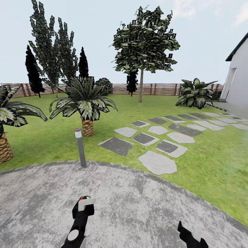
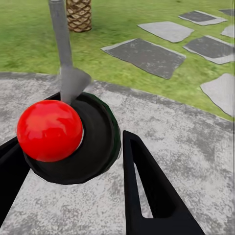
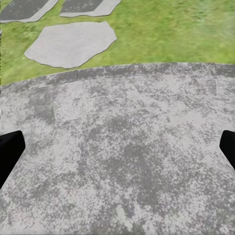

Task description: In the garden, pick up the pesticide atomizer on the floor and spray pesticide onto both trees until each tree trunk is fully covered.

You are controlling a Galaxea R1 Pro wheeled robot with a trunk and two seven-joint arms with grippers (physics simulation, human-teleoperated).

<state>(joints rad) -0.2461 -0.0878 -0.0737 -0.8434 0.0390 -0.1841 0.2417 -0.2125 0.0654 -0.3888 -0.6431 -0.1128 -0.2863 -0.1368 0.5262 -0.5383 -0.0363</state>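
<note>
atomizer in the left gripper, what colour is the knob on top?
Red, on a black round body. The atomizer shows best in the left wrist view, between the left gripper jaws.

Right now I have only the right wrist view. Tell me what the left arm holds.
Observer: The left jaws are closed around a sprayer with a red knob.
Operator: Give me the nearest broad-leaved tree.
Observer: One tree stands ahead and rightward, across the lawn, near the fence.
Operator: Name anything in the way.
Observer: A short grey lamp post stands at the edge of the paving, ahead of the left arm.
</note>
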